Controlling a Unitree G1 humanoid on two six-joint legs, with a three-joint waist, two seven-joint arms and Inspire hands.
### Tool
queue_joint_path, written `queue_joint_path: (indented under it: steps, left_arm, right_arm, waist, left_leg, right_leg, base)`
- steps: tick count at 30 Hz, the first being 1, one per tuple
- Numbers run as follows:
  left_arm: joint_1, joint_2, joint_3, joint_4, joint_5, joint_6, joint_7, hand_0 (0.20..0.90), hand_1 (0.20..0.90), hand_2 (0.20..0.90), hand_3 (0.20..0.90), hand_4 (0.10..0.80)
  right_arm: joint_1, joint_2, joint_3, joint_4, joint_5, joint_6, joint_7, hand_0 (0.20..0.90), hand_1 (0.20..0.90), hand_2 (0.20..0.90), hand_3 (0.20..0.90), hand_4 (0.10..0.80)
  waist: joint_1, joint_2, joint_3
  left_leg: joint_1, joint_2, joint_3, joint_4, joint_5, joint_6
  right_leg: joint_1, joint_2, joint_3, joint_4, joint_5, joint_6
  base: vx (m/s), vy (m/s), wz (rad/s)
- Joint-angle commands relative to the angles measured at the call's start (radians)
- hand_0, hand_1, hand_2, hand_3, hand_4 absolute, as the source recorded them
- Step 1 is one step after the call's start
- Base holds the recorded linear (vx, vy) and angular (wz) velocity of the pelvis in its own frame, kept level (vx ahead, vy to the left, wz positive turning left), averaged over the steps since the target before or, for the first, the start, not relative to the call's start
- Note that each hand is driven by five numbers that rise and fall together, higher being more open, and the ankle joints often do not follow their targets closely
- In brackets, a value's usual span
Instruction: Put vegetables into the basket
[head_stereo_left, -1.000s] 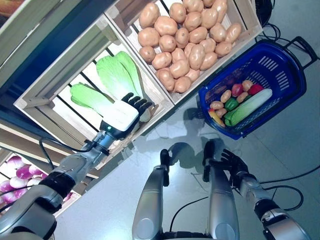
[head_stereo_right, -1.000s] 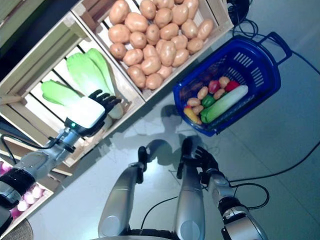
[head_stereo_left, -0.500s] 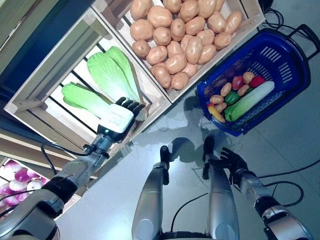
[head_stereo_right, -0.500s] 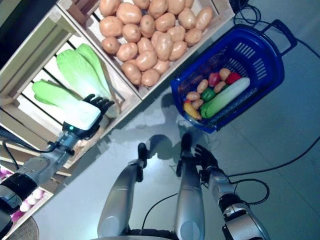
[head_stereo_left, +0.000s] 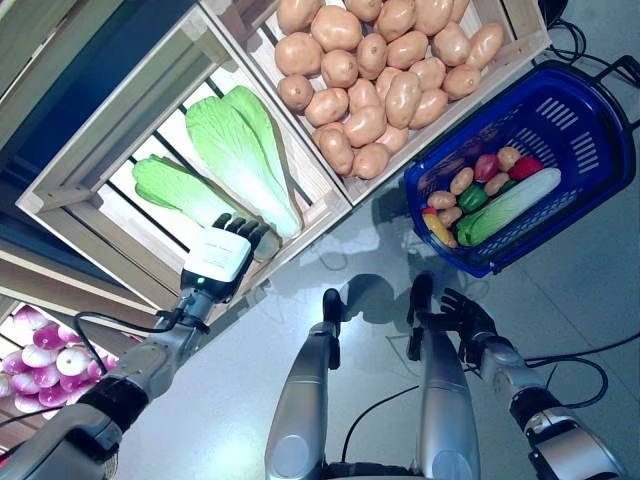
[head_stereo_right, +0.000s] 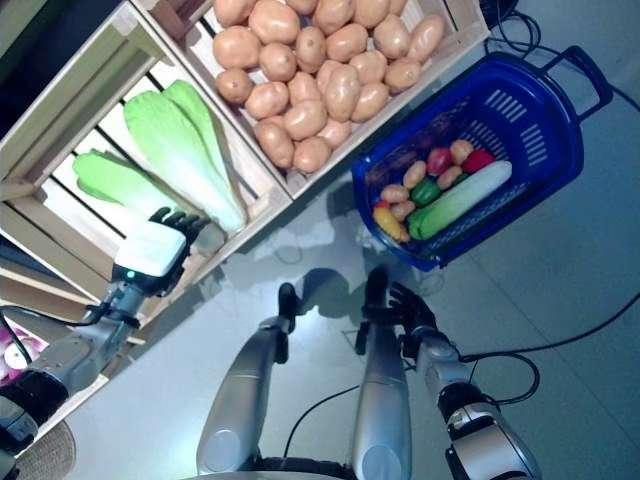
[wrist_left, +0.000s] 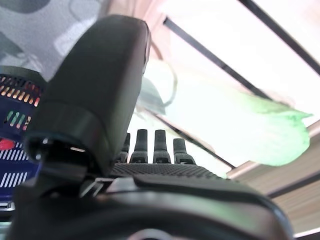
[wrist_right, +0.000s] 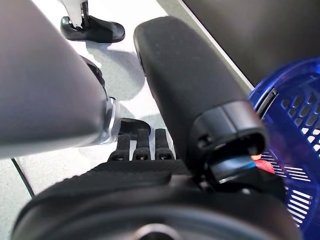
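Two green cabbages lie in a slatted wooden crate (head_stereo_left: 70, 195): a large one (head_stereo_left: 240, 150) and a smaller one (head_stereo_left: 172, 188). My left hand (head_stereo_left: 222, 258) hovers at the crate's front edge, open, its fingers (wrist_left: 160, 145) straight and just short of the large cabbage's (wrist_left: 240, 120) stem end. It holds nothing. The blue basket (head_stereo_left: 565, 112) stands on the floor to the right with a long pale-green vegetable (head_stereo_left: 515, 203), small potatoes, a green pepper and red pieces inside. Down by my legs my right hand (head_stereo_left: 462, 318) hangs open and empty, fingers (wrist_right: 140, 145) straight.
A second wooden crate full of potatoes (head_stereo_left: 380, 60) adjoins the cabbage crate, right beside the basket. A lower crate at the left holds purple and white onions (head_stereo_left: 40, 350). Grey floor lies between the crates, the basket and me.
My left hand has drawn back from the large cabbage's stem end to the crate's front edge, still open. The camera has shifted slightly. The right hand has stayed put.
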Motion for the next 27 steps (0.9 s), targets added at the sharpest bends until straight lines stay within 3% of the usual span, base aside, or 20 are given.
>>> queue_joint_path:
  steps: [1, 9, 16, 27]
  left_arm:
    - [0.016, 0.011, 0.091, -0.019, 0.010, 0.024, 0.043, 0.900, 0.900, 0.900, 0.900, 0.800]
    - [-0.004, -0.024, 0.068, 0.077, 0.044, 0.092, 0.152, 0.900, 0.900, 0.900, 0.900, 0.800]
    - [-0.093, -0.069, 0.096, 0.226, 0.059, 0.087, 0.406, 0.900, 0.900, 0.900, 0.900, 0.800]
    - [-0.229, -0.082, 0.088, 0.348, 0.071, 0.062, 0.431, 0.900, 0.900, 0.900, 0.900, 0.800]
  right_arm:
    - [0.021, -0.049, -0.004, -0.048, 0.033, -0.013, -0.010, 0.900, 0.900, 0.900, 0.900, 0.800]
    - [-0.003, -0.060, 0.000, -0.039, 0.032, -0.009, 0.008, 0.900, 0.900, 0.900, 0.900, 0.800]
    - [-0.024, -0.064, 0.029, -0.070, 0.032, -0.010, 0.008, 0.900, 0.900, 0.900, 0.900, 0.800]
    - [-0.041, -0.071, 0.046, -0.115, 0.018, 0.026, -0.005, 0.900, 0.900, 0.900, 0.900, 0.800]
  waist:
    - [-0.008, 0.043, -0.003]
    - [-0.014, 0.037, -0.003]
    - [-0.030, 0.016, -0.003]
    - [-0.058, -0.006, -0.003]
  left_leg:
    - [-0.086, -0.043, 0.012, 0.029, 0.039, -0.007]
    - [-0.110, -0.036, 0.014, 0.031, 0.048, -0.007]
    - [-0.148, -0.029, 0.018, 0.087, 0.035, -0.006]
    - [-0.208, -0.010, 0.035, 0.227, -0.018, 0.002]
  right_leg:
    - [0.059, 0.002, -0.043, 0.069, -0.111, 0.005]
    - [0.031, 0.012, -0.036, 0.083, -0.108, 0.005]
    - [-0.016, 0.016, -0.028, 0.149, -0.121, -0.002]
    - [-0.086, 0.005, -0.010, 0.305, -0.156, -0.007]
  base:
    - [-0.001, 0.035, 0.01]
    - [-0.003, 0.020, 0.00]
    - [-0.017, 0.025, 0.01]
    - [-0.003, 0.033, -0.04]
